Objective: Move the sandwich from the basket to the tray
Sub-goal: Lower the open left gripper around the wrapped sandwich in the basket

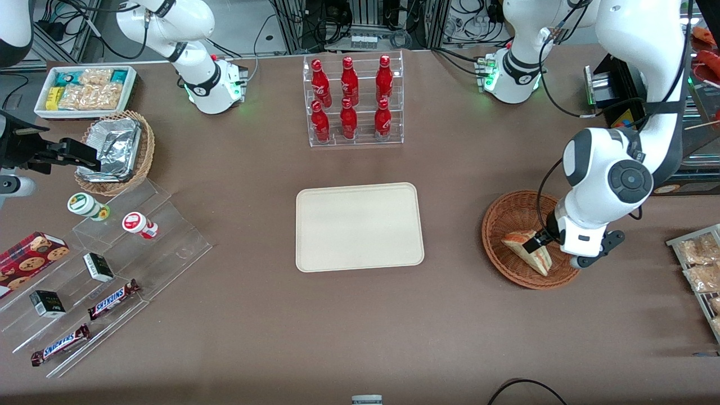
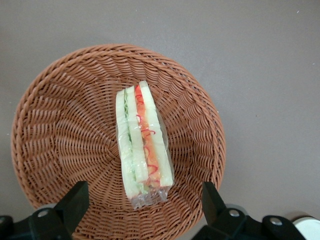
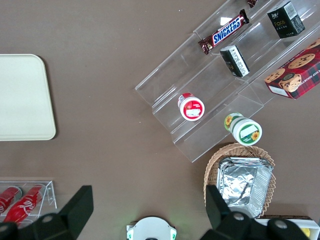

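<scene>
The sandwich (image 1: 527,251), a clear-wrapped wedge of pale bread with red and green filling, lies in the reddish-brown wicker basket (image 1: 502,225) toward the working arm's end of the table. In the left wrist view the sandwich (image 2: 142,142) lies across the middle of the basket (image 2: 65,130). My left gripper (image 1: 541,241) hangs over the basket well above the sandwich; its fingers (image 2: 75,200) are spread wide, one on each side of the sandwich's end, holding nothing. The cream-beige tray (image 1: 359,226) sits at the table's middle with nothing on it, also seen in the right wrist view (image 3: 22,97).
A clear rack of red bottles (image 1: 352,100) stands farther from the front camera than the tray. A steel pan of snack packets (image 1: 699,264) lies beside the basket at the working arm's table edge. Acrylic steps with snacks (image 1: 107,270), a tan foil-container basket (image 1: 116,151) and a white bin (image 1: 85,90) lie toward the parked arm's end.
</scene>
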`<state>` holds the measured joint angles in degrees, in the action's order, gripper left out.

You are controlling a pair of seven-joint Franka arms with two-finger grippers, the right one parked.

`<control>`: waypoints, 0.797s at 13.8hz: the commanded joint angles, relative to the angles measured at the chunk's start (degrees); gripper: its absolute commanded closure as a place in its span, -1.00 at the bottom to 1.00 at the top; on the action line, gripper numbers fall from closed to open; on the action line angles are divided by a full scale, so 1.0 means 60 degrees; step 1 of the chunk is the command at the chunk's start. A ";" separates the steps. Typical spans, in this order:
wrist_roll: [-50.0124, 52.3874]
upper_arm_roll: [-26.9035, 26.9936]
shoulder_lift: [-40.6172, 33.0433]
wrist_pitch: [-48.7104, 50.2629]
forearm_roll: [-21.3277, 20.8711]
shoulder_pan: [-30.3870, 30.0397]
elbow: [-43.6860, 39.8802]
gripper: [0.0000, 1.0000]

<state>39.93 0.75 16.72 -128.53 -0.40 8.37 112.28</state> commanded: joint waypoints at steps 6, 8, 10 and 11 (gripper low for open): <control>0.0274 0.0035 0.0099 -0.0770 -0.0138 0.0084 0.0798 -1.00; 0.0289 0.0035 0.0143 -0.1032 -0.0138 0.0084 0.0915 -1.00; 0.0478 0.0035 0.0245 -0.1471 -0.0123 0.0055 0.1003 -1.00; 0.0581 0.0035 0.0376 -0.1589 -0.0123 0.0055 0.1004 -1.00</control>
<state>41.21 0.83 18.31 -135.54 -0.40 8.58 117.42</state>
